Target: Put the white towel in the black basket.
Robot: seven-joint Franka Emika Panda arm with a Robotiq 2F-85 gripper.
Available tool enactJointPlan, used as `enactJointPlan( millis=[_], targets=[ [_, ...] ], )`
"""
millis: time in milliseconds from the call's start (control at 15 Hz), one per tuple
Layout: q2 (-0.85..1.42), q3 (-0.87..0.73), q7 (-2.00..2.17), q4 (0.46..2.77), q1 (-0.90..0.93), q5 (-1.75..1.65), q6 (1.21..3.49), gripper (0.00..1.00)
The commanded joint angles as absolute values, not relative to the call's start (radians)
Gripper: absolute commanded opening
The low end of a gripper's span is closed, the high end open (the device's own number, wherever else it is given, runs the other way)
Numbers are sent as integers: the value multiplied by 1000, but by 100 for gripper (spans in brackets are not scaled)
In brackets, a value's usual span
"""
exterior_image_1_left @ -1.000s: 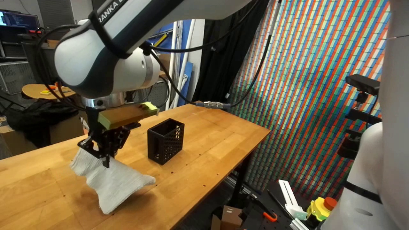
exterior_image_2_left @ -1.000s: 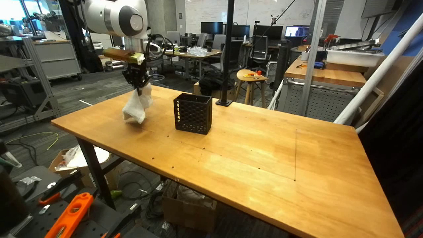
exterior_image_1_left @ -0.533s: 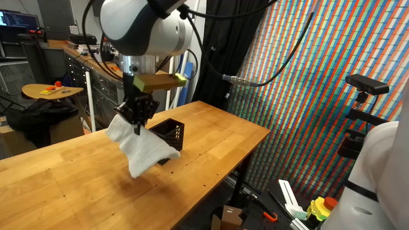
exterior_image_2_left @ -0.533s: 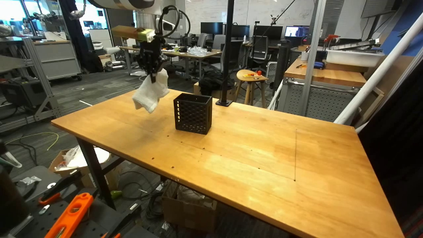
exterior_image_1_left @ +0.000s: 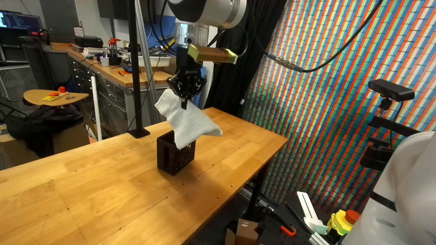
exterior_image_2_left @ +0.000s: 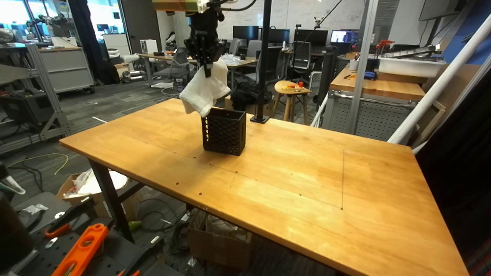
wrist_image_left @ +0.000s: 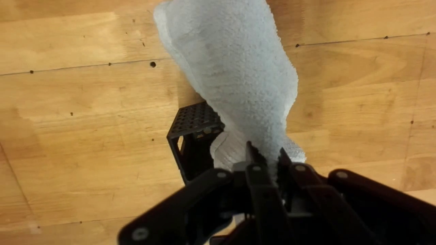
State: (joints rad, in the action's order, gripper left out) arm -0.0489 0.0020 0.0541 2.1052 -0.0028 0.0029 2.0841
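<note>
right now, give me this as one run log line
gripper: closed on white towel | towel: hanging, not yet in black basket | basket: upright on table | towel-basket contact: unclear

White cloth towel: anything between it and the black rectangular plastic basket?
No obstacle visible. The white cloth towel hangs in closed jaws; in an exterior view its lowest corner overlaps the black rectangular plastic basket, whose rim might snag it.

Whiteboard (exterior_image_2_left: 295, 15): faint scrawl, I can't make it out from here.
Monitor (exterior_image_1_left: 24, 22): tiny lines, too small to read.
White card (exterior_image_1_left: 78, 31): marks, illegible to me.
</note>
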Motion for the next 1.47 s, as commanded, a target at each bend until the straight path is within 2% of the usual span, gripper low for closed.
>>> enactJointPlan(
  millis=[0,600,1400],
  targets=[
    [-48,0,35,2050,-5,-19,2057,8],
    [46,-10,-17,1968,-13,-80,2121,8],
    [226,-12,-132,1925,-60,24,2239,8]
  ],
)
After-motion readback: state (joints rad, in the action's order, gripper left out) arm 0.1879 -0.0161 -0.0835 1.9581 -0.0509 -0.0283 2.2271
